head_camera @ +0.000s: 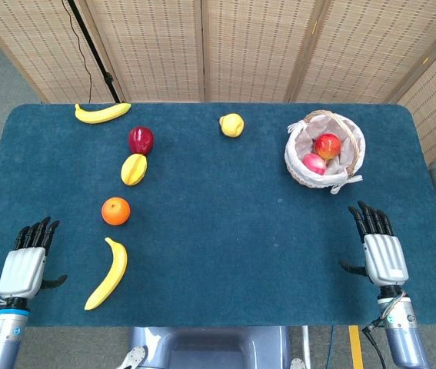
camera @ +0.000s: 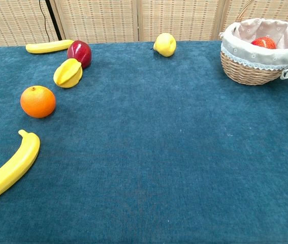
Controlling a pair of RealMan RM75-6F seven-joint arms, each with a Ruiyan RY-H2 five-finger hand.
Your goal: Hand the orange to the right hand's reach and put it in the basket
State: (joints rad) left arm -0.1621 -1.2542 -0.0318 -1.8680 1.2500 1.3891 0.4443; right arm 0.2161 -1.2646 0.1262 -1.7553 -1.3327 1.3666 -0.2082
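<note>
The orange lies on the blue table's left side, untouched. A wicker basket with a white cloth lining stands at the back right, holding a red apple and a pink fruit. My left hand hovers flat near the front left edge, fingers apart, empty, well below and left of the orange. Over at the front right my right hand hovers the same way, empty, below the basket. Neither hand shows in the chest view.
A banana lies just in front of the orange. Behind the orange are a yellow starfruit, a dark red apple and another banana. A yellow pear sits at back centre.
</note>
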